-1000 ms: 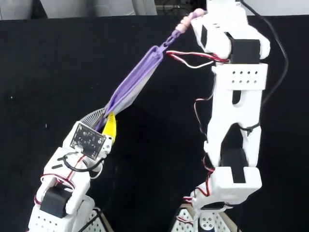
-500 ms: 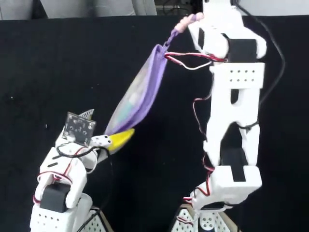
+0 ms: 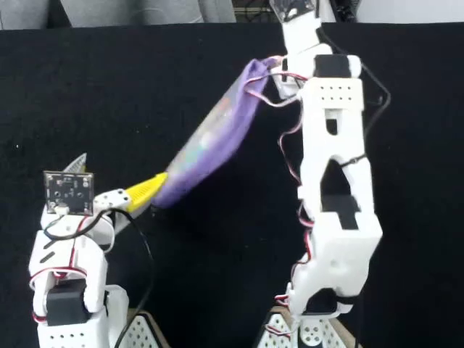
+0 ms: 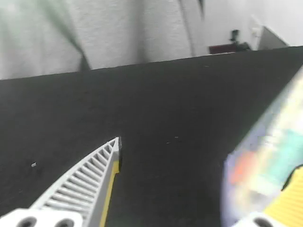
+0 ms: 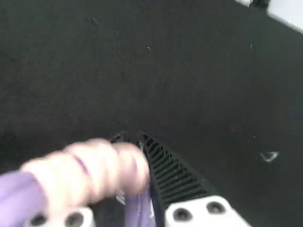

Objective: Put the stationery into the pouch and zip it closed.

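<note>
The purple pouch (image 3: 210, 141) hangs slantwise above the black table, with colourful contents showing through its side. Its upper end is at my right gripper (image 3: 280, 64), which is shut on the pink beaded zipper pull (image 5: 94, 165) by the purple strap (image 5: 19, 194). My left gripper (image 3: 123, 168) stands wide open at the pouch's lower end. Its yellow finger (image 3: 145, 190) touches the pouch's bottom corner, and its white ribbed finger (image 4: 90, 184) points away to the side. In the left wrist view the pouch (image 4: 265, 161) lies beside the yellow finger (image 4: 291, 205).
The black cloth-covered table (image 3: 109, 87) stretches under both arms. The right arm's white links (image 3: 333, 181) rise along the right of centre. A light wall (image 4: 118, 28) stands beyond the table's far edge.
My left gripper let go of the pouch's lower end, opened wide and swung to the left. The right gripper moved down, and the pouch still hangs slantwise.
</note>
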